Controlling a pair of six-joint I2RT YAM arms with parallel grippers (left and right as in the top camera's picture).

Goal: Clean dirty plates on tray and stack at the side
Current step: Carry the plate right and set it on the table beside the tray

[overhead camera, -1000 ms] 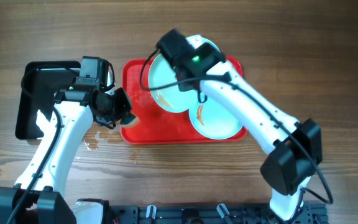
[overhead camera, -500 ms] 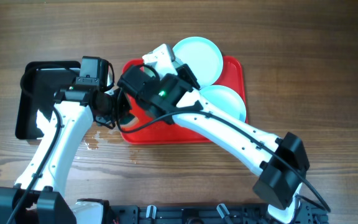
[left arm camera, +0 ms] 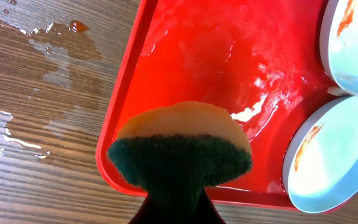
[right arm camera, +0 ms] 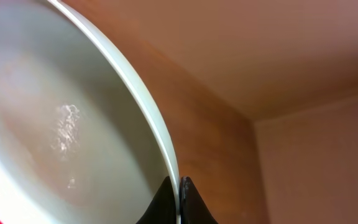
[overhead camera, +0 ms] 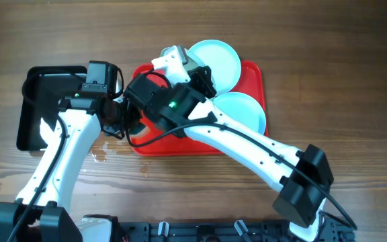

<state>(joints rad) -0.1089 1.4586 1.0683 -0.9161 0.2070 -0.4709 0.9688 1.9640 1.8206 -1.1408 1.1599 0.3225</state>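
Three plates (overhead camera: 215, 59) (overhead camera: 244, 111) (right arm camera: 61, 162), one tray (overhead camera: 255, 75), one sponge (left arm camera: 180, 149), one bin (overhead camera: 31, 111).

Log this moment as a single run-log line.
left gripper: shut on sponge, by tray rim | right gripper: shut on plate rim | tray: wet, two more plates on it

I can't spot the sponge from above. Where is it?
In the left wrist view, the sponge is pinched in the left tool, at the tray's left rim, beside the wet table.
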